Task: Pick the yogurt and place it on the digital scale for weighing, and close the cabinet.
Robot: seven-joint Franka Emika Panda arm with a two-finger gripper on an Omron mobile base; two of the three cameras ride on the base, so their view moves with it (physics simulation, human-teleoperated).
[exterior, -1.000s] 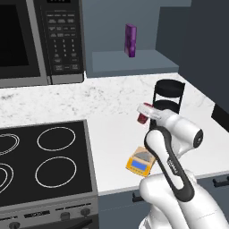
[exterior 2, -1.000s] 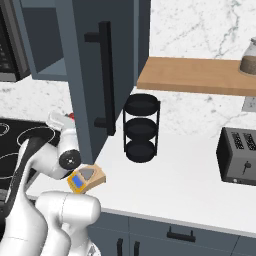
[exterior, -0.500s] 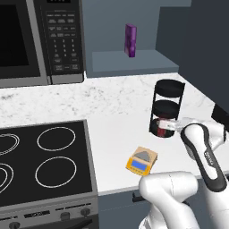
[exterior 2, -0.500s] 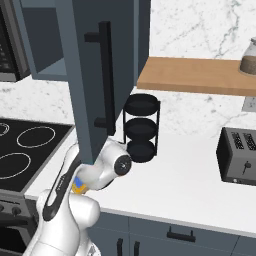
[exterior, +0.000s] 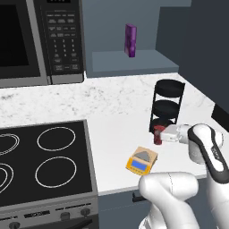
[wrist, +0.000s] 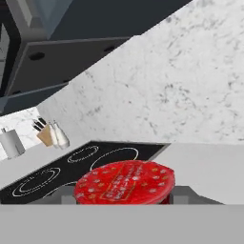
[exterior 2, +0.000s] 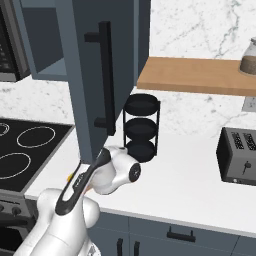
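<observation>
While gripped by end effector, small dark-red cylindrical yogurt.

I am working in a home kitchen, a rendered one. A black glass stovetop with four ring burners sits flush in a white marble counter, with a black microwave mounted above it. Slate blue-grey wall cabinets hang over a marble backsplash. A toaster stands on the counter beneath a wooden shelf, and a knife block sits past the stove.
</observation>
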